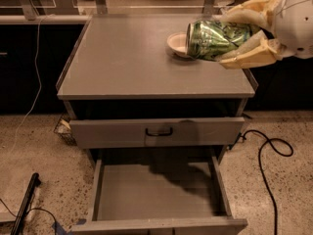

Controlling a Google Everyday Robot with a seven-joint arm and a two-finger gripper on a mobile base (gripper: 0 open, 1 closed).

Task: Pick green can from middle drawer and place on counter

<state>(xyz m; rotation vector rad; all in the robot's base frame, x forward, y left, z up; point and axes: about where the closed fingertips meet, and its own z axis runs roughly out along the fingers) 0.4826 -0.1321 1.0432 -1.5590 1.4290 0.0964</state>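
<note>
My gripper (234, 35) is at the upper right, above the right side of the counter (127, 58). Its two pale fingers (244, 58) are shut on the green can (212, 39), which lies on its side in the air with its silver end facing left. The can hangs just right of a small pale bowl (177, 44) on the counter and hides part of it. The middle drawer (156, 192) is pulled open at the bottom of the view, and its flat grey floor is bare.
A shut drawer with a dark bar handle (159, 131) sits above the open one. A black cable (266, 151) loops on the speckled floor at the right. A dark stick (27, 202) and a thin wire lie on the floor at the left.
</note>
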